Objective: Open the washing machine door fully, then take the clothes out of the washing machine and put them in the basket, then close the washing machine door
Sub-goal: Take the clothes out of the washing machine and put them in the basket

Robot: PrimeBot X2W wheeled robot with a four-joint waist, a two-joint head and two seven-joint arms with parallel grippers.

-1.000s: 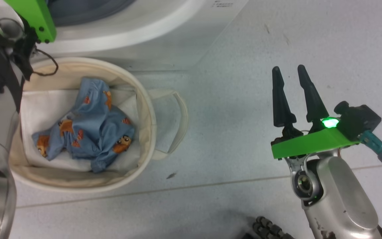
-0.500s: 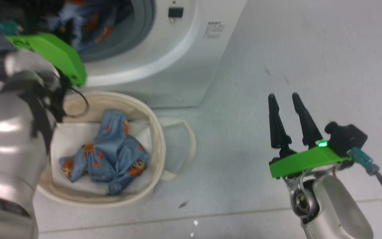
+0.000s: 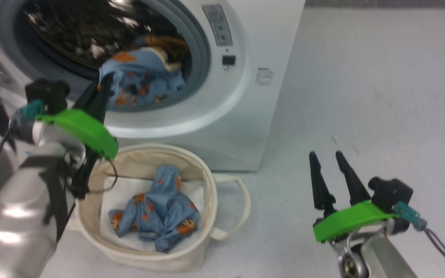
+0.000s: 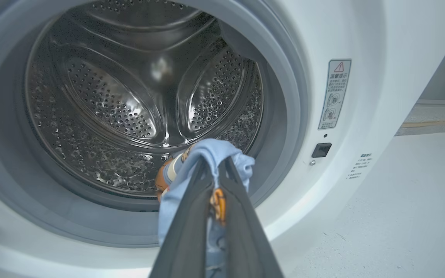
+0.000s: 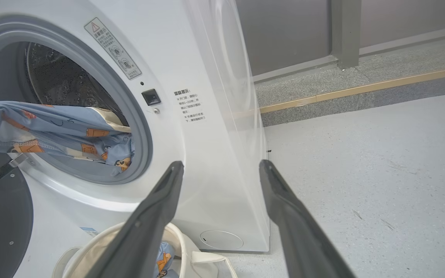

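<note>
**A:** How far along is the laundry job reckoned to be?

**B:** About midway, it'd be said. One bear-print piece of the clothes (image 3: pixel 141 83) is caught at the mouth of the washer (image 3: pixel 269 46), partly out over the grey gasket. It's clamped in the left gripper (image 4: pixel 211 166), whose fingers are pressed nearly together with a fold of blue cloth pinched between them.

**A:** And the rest?

**B:** A second piece (image 3: pixel 157 216) is already lying in the basket (image 3: pixel 211 185), on a white sheet (image 3: pixel 110 193). The basket is parked on the floor (image 3: pixel 361 96) right in front of the washer, just below the opening. So the door step can be counted as done: the door (image 5: pixel 2 208) is seen swung out at the left edge of the right wrist view.

**A:** Anything left inside?

**B:** The drum (image 4: pixel 110 108) looks bare where it can be seen, but the bottom is hidden behind the held piece, so it can't be told for sure.

**A:** Right arm?

**B:** Nothing is held there. The right gripper (image 3: pixel 326 156) is spread wide over bare floor, well apart from the basket. What's left, judging by this: the held piece needs to be dropped into the basket, the drum checked, and the door shut.
</note>
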